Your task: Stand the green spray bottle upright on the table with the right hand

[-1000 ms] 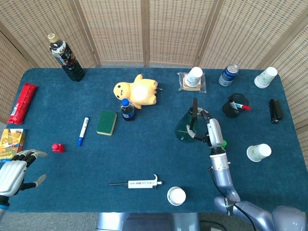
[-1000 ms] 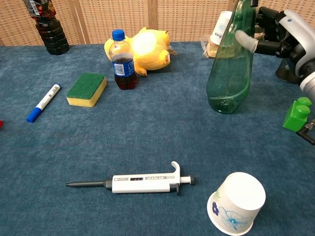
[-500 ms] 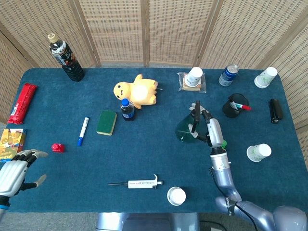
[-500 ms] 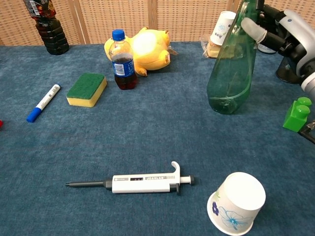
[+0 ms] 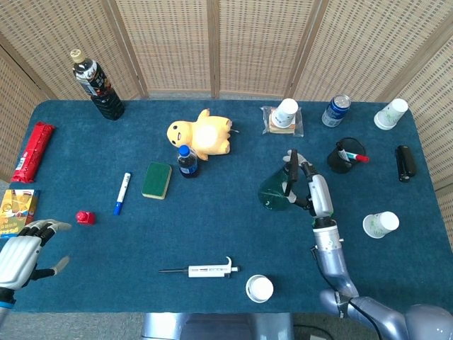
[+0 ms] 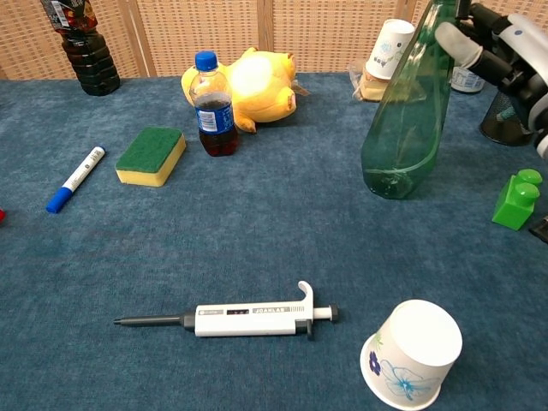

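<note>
The translucent green spray bottle (image 5: pixel 272 193) (image 6: pixel 402 128) has its base low on the blue table (image 5: pixel 212 234), and its neck leans toward the right of the chest view. My right hand (image 5: pixel 313 190) (image 6: pixel 501 51) grips its upper part near the dark nozzle, fingers wrapped over the neck. The nozzle itself is cut off at the top of the chest view. My left hand (image 5: pixel 21 256) hovers at the table's front left corner, its fingers spread and holding nothing.
Close to the bottle are a green toy block (image 6: pixel 518 199), a black pen cup (image 5: pixel 347 156) and a paper cup (image 5: pixel 287 112). A pipette (image 6: pixel 240 319) and an overturned paper cup (image 6: pixel 411 353) lie in front. A small cola bottle (image 6: pixel 211 104), sponge (image 6: pixel 151 154) and yellow plush (image 6: pixel 257 86) sit left.
My right hand has shifted slightly to the right with the bottle's neck, so the bottle's top has swung that way while its base stayed nearly in place. The left hand is still.
</note>
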Robot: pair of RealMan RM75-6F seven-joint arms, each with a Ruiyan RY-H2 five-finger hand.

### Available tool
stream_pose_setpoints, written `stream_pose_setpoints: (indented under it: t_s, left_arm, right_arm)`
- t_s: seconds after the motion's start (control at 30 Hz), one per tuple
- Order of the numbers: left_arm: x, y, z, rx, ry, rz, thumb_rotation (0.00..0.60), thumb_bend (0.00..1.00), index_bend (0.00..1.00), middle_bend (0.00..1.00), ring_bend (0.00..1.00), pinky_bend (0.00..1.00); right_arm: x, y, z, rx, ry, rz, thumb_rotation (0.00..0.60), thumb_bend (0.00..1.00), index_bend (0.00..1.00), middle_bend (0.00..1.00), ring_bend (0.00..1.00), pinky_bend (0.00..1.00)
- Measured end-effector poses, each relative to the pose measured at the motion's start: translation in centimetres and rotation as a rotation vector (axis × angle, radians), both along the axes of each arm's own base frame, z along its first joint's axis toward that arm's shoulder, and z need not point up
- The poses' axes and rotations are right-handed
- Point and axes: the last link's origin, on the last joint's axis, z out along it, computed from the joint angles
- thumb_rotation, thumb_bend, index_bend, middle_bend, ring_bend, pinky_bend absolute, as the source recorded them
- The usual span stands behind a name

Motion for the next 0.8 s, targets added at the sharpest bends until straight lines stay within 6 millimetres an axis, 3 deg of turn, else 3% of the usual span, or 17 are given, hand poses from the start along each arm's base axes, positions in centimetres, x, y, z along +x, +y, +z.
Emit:
stream_pose_setpoints:
  t_s: [0.27, 0.33, 0.43, 0.5, 0.57, 0.7, 0.8]
  left_arm:
    - [0.4, 0.1, -0.2, -0.002, -0.003, -0.013, 0.600, 0.33, 0.26, 0.31, 0.23, 0.19]
    - [0.5, 0.1, -0.1, 0.002, -0.001, -0.015, 0.600, 0.33, 0.26, 0.31, 0.23, 0.19]
    - [0.5, 0.1, -0.1, 0.007, 0.001, -0.014, 0.600, 0.33, 0.26, 0.31, 0.23, 0.19]
    - [0.6, 0.0, -0.1, 0.008, -0.001, -0.013, 0.600, 0.33, 0.26, 0.31, 0.23, 0.19]
    - [0.5, 0.0, 0.0, 0.012, -0.001, -0.012, 0.600, 0.33, 0.26, 0.31, 0.23, 0.19]
    - [0.3, -0.2, 0.3, 0.030, -0.001, -0.002, 0.600, 0.33, 0.26, 0.31, 0.23, 0.19]
    - [0.0, -0.4, 0.7, 0.048, 0.003, 0.013, 0.600, 0.33, 0.26, 0.31, 0.23, 0.19]
  right_arm:
    - [-1.8, 0.5, 1.4, -0.021, 0.022, -0.029, 0.289, 0.41, 0.17, 0.30, 0.22, 0.21]
    - [-2.6, 0.6, 2.0, -0.030, 0.037, -0.043, 0.342, 0.42, 0.20, 0.32, 0.24, 0.21]
    - [-3.9, 1.0, 3.0, -0.044, 0.071, -0.061, 0.477, 0.47, 0.30, 0.38, 0.27, 0.22]
    - [-4.7, 1.1, 3.6, -0.050, 0.098, -0.069, 0.551, 0.50, 0.39, 0.43, 0.32, 0.26]
    - [-5.5, 1.3, 4.3, -0.055, 0.128, -0.073, 0.588, 0.52, 0.45, 0.47, 0.36, 0.32]
    - [-6.6, 1.6, 5.9, -0.057, 0.177, -0.073, 0.600, 0.54, 0.53, 0.54, 0.44, 0.47]
    - [-7.4, 1.8, 7.3, -0.058, 0.218, -0.072, 0.600, 0.55, 0.55, 0.56, 0.48, 0.52]
